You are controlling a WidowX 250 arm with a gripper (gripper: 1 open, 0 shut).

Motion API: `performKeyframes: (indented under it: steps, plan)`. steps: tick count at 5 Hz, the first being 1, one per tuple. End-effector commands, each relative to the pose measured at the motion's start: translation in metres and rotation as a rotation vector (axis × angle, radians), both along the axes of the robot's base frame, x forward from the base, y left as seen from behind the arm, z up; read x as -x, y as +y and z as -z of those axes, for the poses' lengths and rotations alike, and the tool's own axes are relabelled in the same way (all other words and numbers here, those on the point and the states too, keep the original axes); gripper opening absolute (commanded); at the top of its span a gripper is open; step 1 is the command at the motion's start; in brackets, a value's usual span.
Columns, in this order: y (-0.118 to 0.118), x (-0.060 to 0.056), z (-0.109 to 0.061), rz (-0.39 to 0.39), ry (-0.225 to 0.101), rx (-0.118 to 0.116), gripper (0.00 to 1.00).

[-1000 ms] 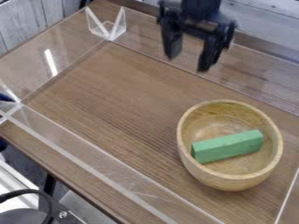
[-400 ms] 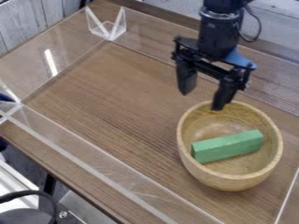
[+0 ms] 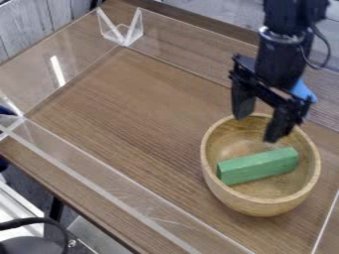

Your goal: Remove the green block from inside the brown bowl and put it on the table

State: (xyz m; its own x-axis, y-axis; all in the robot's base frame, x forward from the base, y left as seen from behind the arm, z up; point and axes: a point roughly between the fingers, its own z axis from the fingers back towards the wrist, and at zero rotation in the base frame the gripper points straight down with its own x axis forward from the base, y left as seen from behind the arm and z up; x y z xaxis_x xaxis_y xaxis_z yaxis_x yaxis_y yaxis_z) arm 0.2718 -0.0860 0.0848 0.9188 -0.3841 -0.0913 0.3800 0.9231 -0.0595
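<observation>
Here we are seeing our gripper hanging open-jawed above the brown bowl's far rim, the green block lying just below it inside, seemingly running left-right.

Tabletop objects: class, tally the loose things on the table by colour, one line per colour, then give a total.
Green: 1, the green block
Light brown: 1, the brown bowl holding the block
Total: 2, both on the table
</observation>
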Motion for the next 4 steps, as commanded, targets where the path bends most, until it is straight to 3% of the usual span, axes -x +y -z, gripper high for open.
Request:
performKeyframes:
  steps: [1,2,3,4]
  plan:
    - [-0.01,-0.003,0.002,0.079,-0.073,0.007,1.0]
    - [-0.013,0.001,0.016,0.139,-0.121,0.002,1.0]
    - [-0.017,0.004,0.023,0.15,-0.131,-0.02,1.0]
    - [-0.018,0.006,0.02,0.158,-0.159,-0.038,1.0]
